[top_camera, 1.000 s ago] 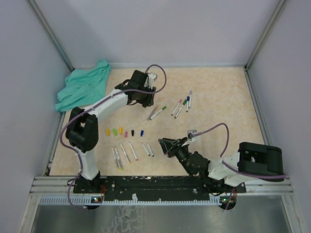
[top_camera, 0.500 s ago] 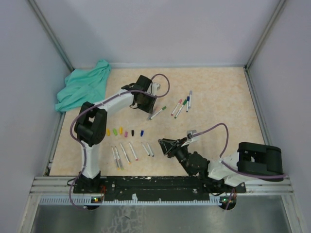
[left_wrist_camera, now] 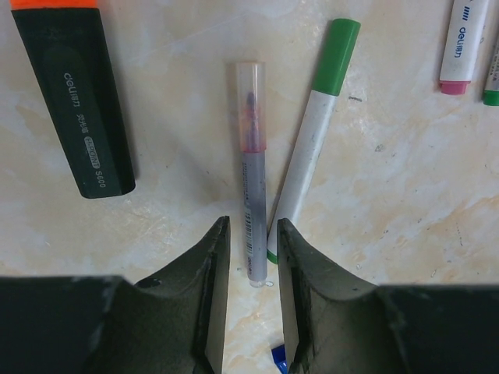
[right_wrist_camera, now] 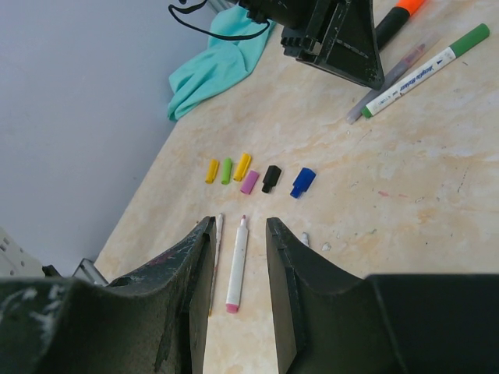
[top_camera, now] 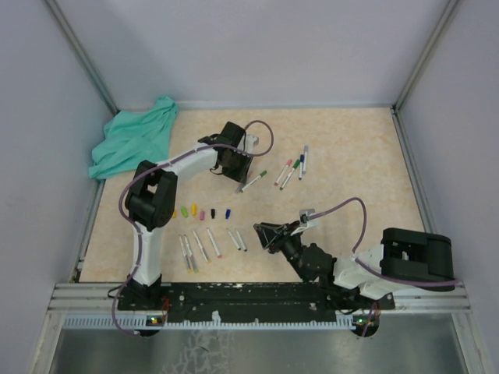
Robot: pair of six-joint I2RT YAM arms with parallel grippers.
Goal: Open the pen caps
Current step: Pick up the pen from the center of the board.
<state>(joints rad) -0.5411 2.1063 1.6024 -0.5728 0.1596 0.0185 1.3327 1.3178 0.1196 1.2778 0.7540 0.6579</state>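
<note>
Six loose pen caps lie in a row [top_camera: 201, 212]: yellow [right_wrist_camera: 211, 171], green [right_wrist_camera: 227, 170], yellow, pink [right_wrist_camera: 249, 182], black [right_wrist_camera: 270, 178] and blue [right_wrist_camera: 303, 181]. My left gripper [top_camera: 238, 178] [left_wrist_camera: 249, 234] is open, low over the table, its jaws either side of the tail end of a grey pen [left_wrist_camera: 251, 210] with a clear cap [left_wrist_camera: 249, 101]. Beside it lie a white marker with a green cap [left_wrist_camera: 339, 54] and a black highlighter [left_wrist_camera: 74, 101] with an orange cap. My right gripper [top_camera: 260, 232] [right_wrist_camera: 238, 226] is open and empty, held level to the right of the uncapped pens.
Several uncapped pen barrels [top_camera: 210, 244] lie in a row near the front. More capped pens [top_camera: 292, 167] lie right of my left gripper. A teal cloth [top_camera: 129, 144] is bunched at the back left corner. Walls enclose the table on three sides.
My left arm has brought its gripper down over the grey clear-capped pen. The right arm has not moved.
</note>
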